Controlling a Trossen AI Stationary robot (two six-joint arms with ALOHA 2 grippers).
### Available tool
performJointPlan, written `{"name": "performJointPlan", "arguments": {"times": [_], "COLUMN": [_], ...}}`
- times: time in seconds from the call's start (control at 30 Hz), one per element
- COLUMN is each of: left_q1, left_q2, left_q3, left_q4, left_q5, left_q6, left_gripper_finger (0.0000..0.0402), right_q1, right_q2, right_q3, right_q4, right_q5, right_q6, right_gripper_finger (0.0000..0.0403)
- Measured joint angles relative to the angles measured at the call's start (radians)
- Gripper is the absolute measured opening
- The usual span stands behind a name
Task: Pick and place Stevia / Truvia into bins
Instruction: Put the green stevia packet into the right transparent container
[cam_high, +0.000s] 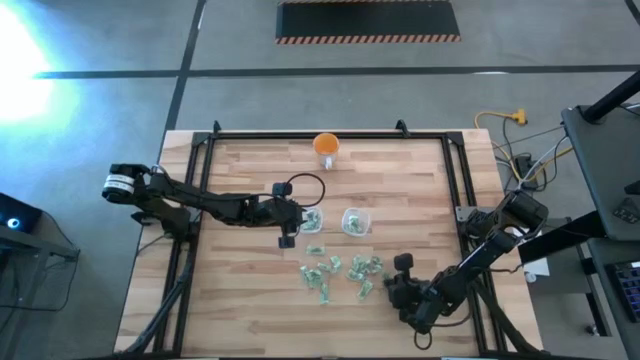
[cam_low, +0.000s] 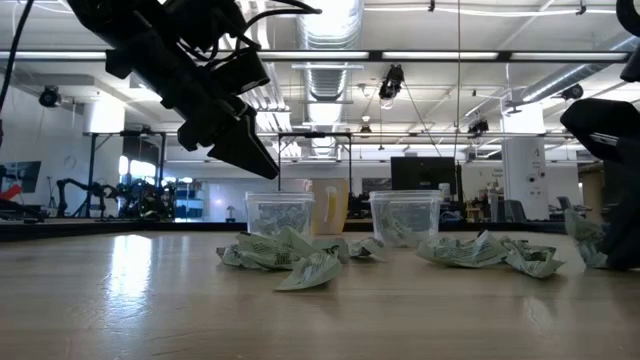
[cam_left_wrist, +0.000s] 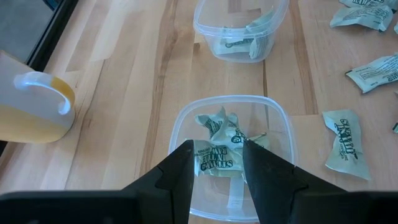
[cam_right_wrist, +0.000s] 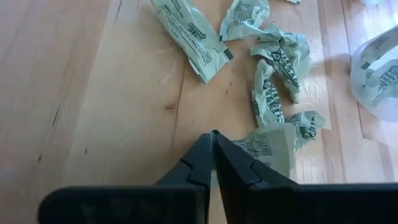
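Several pale green-and-white Stevia sachets (cam_high: 340, 272) lie loose on the wooden table in front of two clear bins. The left bin (cam_high: 313, 221) and the right bin (cam_high: 356, 221) each hold a few sachets. My left gripper (cam_left_wrist: 217, 152) is open and hangs above the left bin (cam_left_wrist: 180, 118). Through its gap I see the sachets (cam_left_wrist: 217, 127) lying in that bin. My right gripper (cam_right_wrist: 213, 138) is down at the table by the pile's right end (cam_high: 388, 288). It is shut on a sachet (cam_right_wrist: 277, 146). My right gripper is shut, with a crumpled sachet (cam_right_wrist: 252, 148) coming out from under one finger. The finger hides which edge is pinched. The fingers slant down toward the table. In the low view the sachet (cam_low: 583, 238) stands tipped up beside the gripper, its lower end at the tabletop.
An orange cup (cam_high: 326, 148) stands near the table's far edge, behind the bins. A black frame (cam_high: 300, 134) runs round the tabletop. Bare wood lies left of the sachets (cam_high: 230, 280).
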Motion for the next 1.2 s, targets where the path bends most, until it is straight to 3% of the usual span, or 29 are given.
{"name": "performJointPlan", "arguments": {"times": [0.33,0.73,1.2], "left_q1": [0.000,0.000,0.000], "left_q2": [0.000,0.000,0.000], "left_q3": [0.000,0.000,0.000], "left_q4": [0.000,0.000,0.000], "left_q5": [0.000,0.000,0.000], "left_q6": [0.000,0.000,0.000], "left_gripper_finger": [0.0121,0.0121,0.0121], "right_q1": [0.000,-0.026,-0.295], "right_q2": [-0.029,-0.202,-0.401], "right_q3": [-0.002,0.021,0.019], "right_q4": [-0.022,-0.089,-0.085], "right_q5": [0.003,0.179,0.189], "right_q6": [-0.045,-0.227,-0.488], "right_gripper_finger": [0.0008,0.0008,0.0008]}}
